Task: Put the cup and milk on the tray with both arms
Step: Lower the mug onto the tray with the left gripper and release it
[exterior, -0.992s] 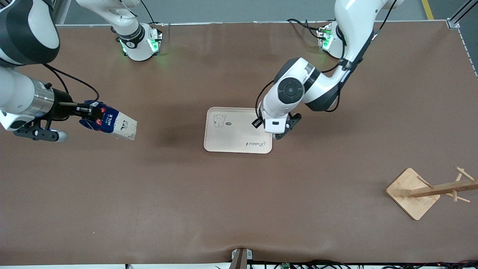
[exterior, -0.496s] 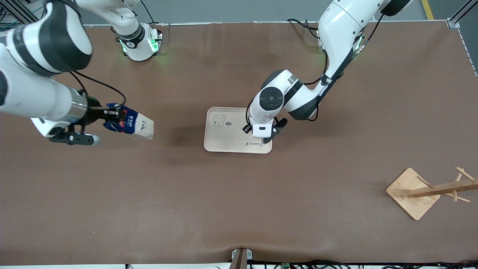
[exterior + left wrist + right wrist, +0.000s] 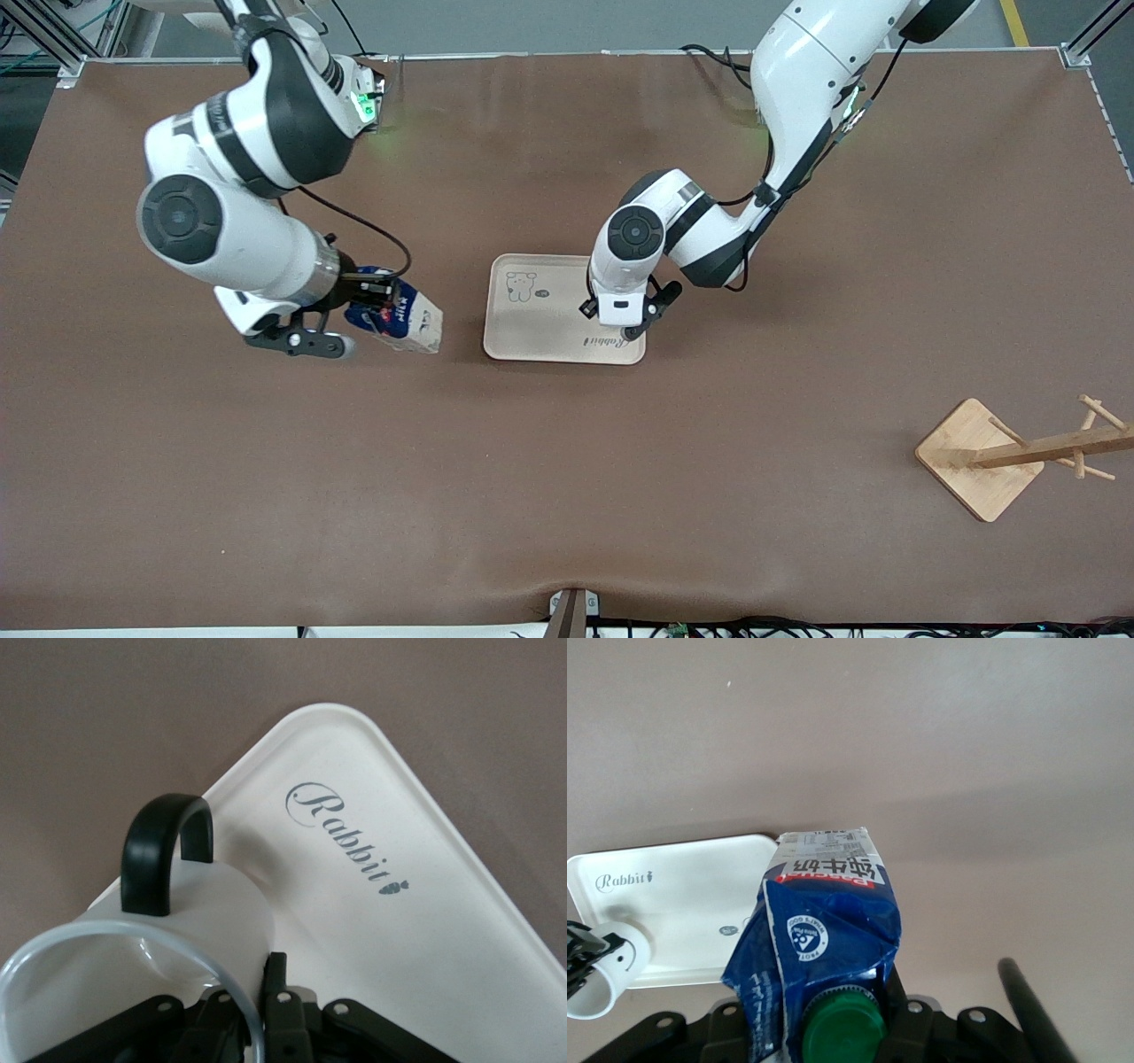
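Note:
The cream tray (image 3: 540, 323) lies mid-table. My left gripper (image 3: 631, 330) is over the tray's corner at the left arm's end, by the "Rabbit" script. In the front view the hand hides the cup. The left wrist view shows the gripper (image 3: 264, 981) shut on the rim of the white cup (image 3: 177, 930), whose black handle points away, just above the tray (image 3: 390, 912). My right gripper (image 3: 376, 306) is shut on the milk carton (image 3: 403, 321), tilted, over the table beside the tray's other end. The right wrist view shows the milk (image 3: 824, 921), tray (image 3: 682, 890) and cup (image 3: 607, 979).
A wooden rack with pegs on a square base (image 3: 979, 459) stands near the front camera at the left arm's end of the table. The arm bases with green lights (image 3: 359, 102) stand at the table's edge farthest from that camera.
My right arm has carried the milk from the table's end to just beside the tray. My left gripper has shifted with the cup onto the tray's corner, then held nearly still.

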